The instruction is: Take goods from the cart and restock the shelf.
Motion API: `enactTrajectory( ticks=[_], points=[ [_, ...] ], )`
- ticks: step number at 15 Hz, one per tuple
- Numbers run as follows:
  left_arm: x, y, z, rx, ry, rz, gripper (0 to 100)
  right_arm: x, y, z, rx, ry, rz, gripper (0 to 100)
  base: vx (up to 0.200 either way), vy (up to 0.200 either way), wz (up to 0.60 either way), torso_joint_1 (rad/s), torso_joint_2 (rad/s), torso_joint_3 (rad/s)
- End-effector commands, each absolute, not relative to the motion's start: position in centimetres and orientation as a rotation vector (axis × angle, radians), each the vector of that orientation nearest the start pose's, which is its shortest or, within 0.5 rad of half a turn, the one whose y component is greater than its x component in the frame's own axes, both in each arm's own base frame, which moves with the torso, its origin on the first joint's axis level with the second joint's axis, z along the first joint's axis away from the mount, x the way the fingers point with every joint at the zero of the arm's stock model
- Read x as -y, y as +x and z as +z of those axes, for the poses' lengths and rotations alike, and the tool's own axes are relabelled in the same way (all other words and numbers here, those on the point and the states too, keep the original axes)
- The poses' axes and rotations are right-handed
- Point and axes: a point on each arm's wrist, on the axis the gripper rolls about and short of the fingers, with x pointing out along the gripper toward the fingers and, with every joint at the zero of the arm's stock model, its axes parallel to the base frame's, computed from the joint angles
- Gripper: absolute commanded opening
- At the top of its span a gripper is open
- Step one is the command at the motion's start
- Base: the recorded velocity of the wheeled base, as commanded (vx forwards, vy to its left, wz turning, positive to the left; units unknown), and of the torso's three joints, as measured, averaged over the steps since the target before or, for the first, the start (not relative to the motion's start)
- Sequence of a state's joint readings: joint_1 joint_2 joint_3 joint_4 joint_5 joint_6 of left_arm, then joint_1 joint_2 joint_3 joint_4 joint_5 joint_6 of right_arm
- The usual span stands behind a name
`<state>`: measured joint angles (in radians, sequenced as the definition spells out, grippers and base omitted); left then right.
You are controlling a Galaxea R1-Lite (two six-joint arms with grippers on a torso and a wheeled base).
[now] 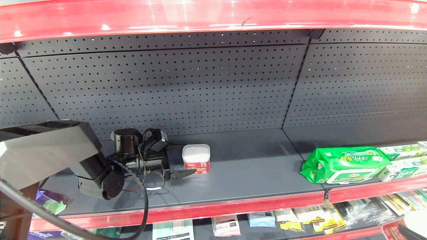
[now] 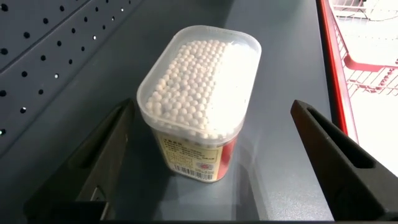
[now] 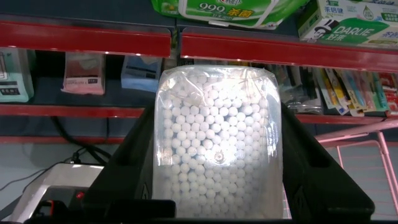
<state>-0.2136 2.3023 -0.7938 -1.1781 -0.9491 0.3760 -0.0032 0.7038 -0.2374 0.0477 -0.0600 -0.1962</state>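
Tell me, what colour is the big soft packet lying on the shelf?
The packet is bright green with white parts; the head view shows it best.

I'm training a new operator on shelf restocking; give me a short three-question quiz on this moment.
1. True or false: the left claw grips the clear plastic box of white cotton swabs standing on the grey shelf.
2. The right claw holds: A) a second clear box of swabs, B) a bottle, C) nothing.
3. The green soft pack of wipes lies to the robot's ____ of the shelf's box.
Key: 1 false, open around it; 2 A; 3 right.
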Motion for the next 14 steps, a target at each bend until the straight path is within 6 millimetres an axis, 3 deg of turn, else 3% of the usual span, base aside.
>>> enactTrajectory(
  ticks=[1,14],
  points=[
    [9.8,36.3,2.5,-0.099,0.207,-1.195,100,0.2,5.0,13.1,-0.524,-0.207,-0.01,0,0.0,0.0,0.0,0.0,0.0,0.0],
    [11.0,36.5,2.3,-0.094,0.204,-1.227,100,0.2,5.1,13.0,-0.534,-0.208,-0.009,0,0.0,0.0,0.0,0.0,0.0,0.0]
  ],
)
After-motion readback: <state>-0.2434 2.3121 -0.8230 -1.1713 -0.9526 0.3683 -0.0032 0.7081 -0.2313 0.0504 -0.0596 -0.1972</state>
